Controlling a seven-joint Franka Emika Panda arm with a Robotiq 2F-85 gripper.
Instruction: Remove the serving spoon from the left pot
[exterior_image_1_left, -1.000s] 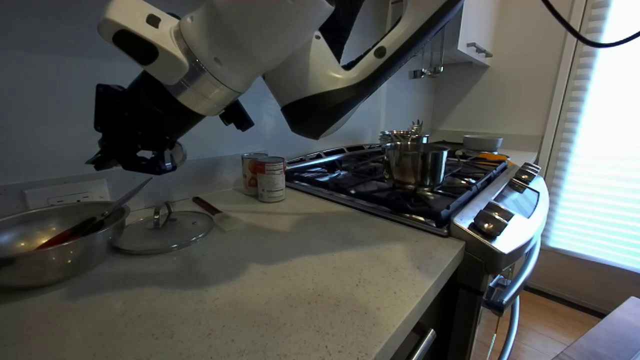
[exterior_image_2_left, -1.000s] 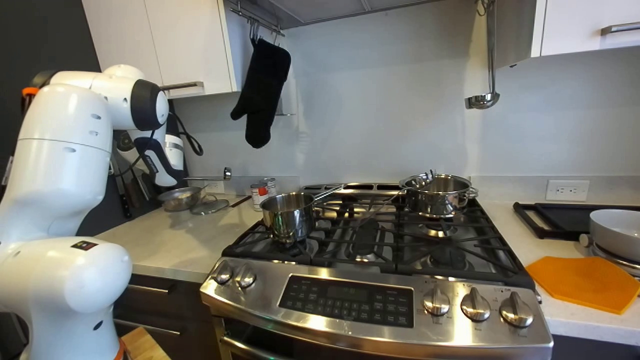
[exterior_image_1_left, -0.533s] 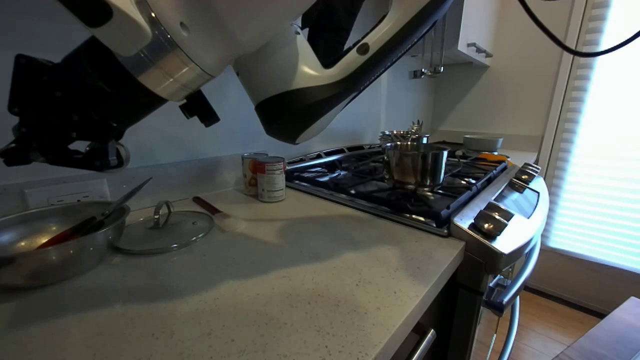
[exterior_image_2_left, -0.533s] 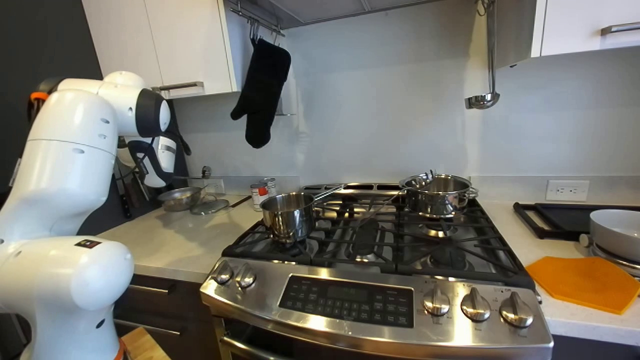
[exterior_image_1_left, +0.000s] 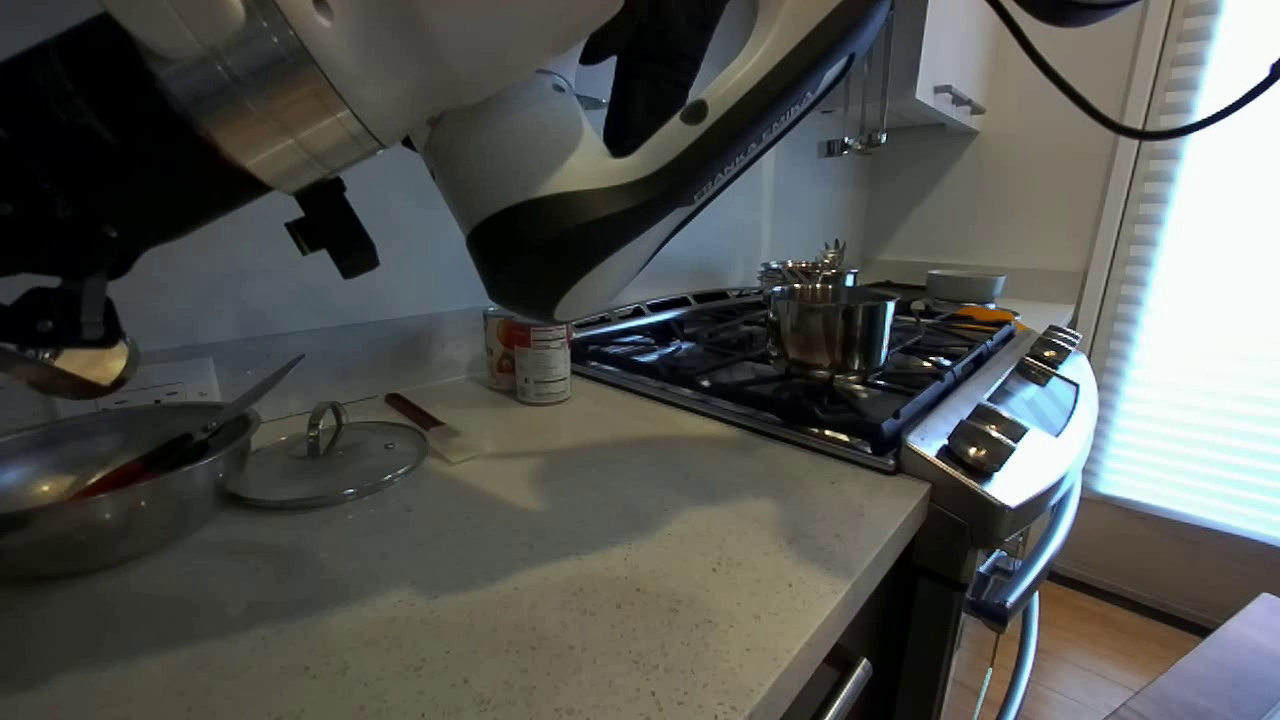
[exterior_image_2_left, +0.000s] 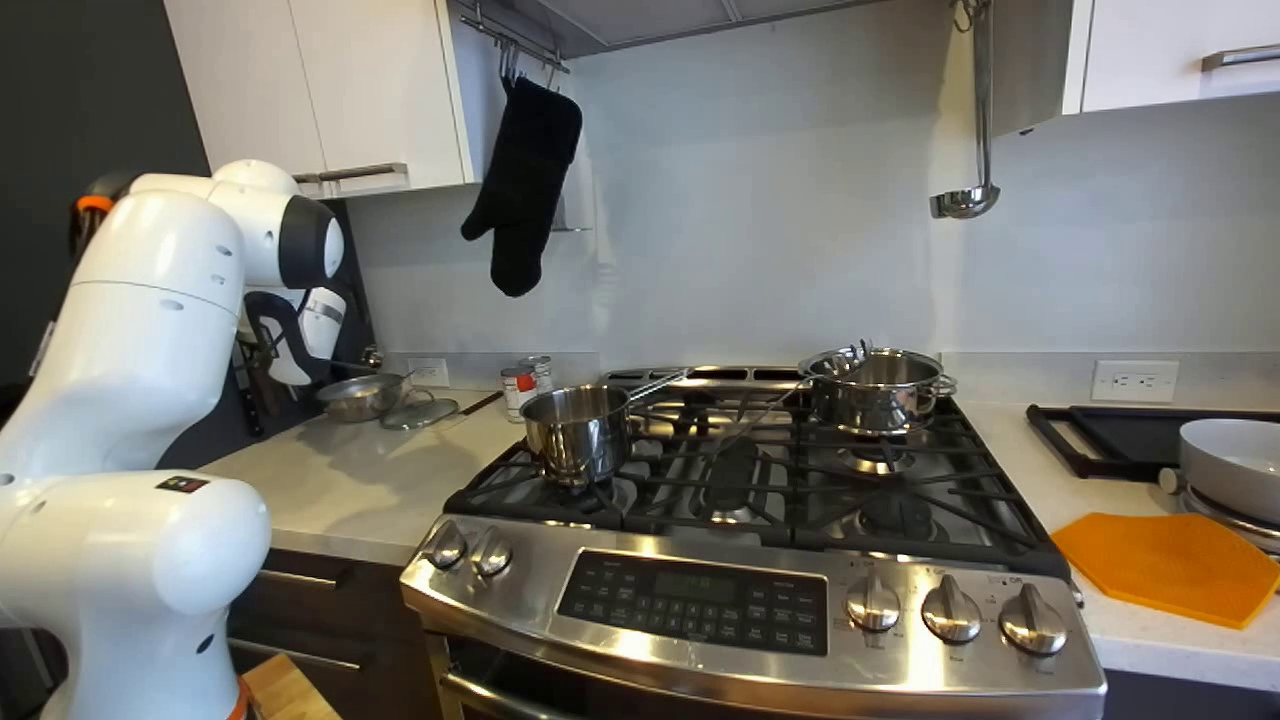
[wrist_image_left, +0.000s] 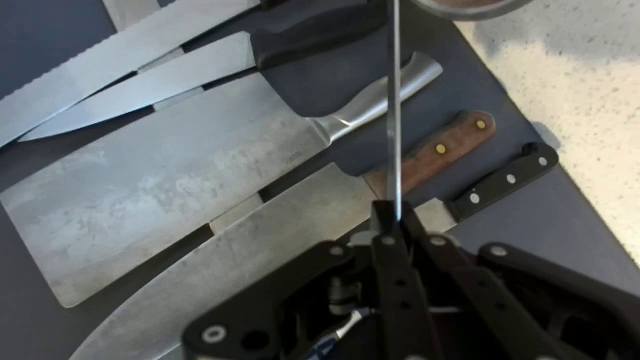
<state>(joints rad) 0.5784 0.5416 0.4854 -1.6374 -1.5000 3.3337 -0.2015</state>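
Pinching a slim metal handle edge-on, the gripper (wrist_image_left: 398, 218) is holding the serving spoon (wrist_image_left: 394, 107) in the air, its jaws standing nearly together with only the handle's thickness between them. What is looking like the spoon's rounded, shiny bowl (exterior_image_1_left: 85, 368) is showing just below the gripper in an exterior view. I'm guessing the spoon is feeling light and stiff, hardly fragile, but slick; with the bowl weighing on its end, it may be wanting to twist in so narrow a pinch, so holding the handle's flat faces nearer the bowl would be steadying it.

Behind the gripper, in the wrist view, knives (wrist_image_left: 165, 185) are resting against dark grey: a broad, scuffed steel blade, a brown wooden grip with brassy rivets, a black one with pale rivets. Lower than the gripper, a wide shallow pan (exterior_image_1_left: 130, 530) of dull metal is sitting on the speckled counter (exterior_image_1_left: 600, 600), a grey-handled utensil (exterior_image_1_left: 255, 395) leaning over its rim. Farther out, a flat glass lid (exterior_image_1_left: 350, 470) is lying, then labelled cans (exterior_image_1_left: 543, 365) are standing. Well apart from the gripper, the straight-sided, mirror-bright left pot (exterior_image_2_left: 580, 445) is standing on the stove (exterior_image_2_left: 520, 605); I'm judging the removal itself done, the setting-down remaining.
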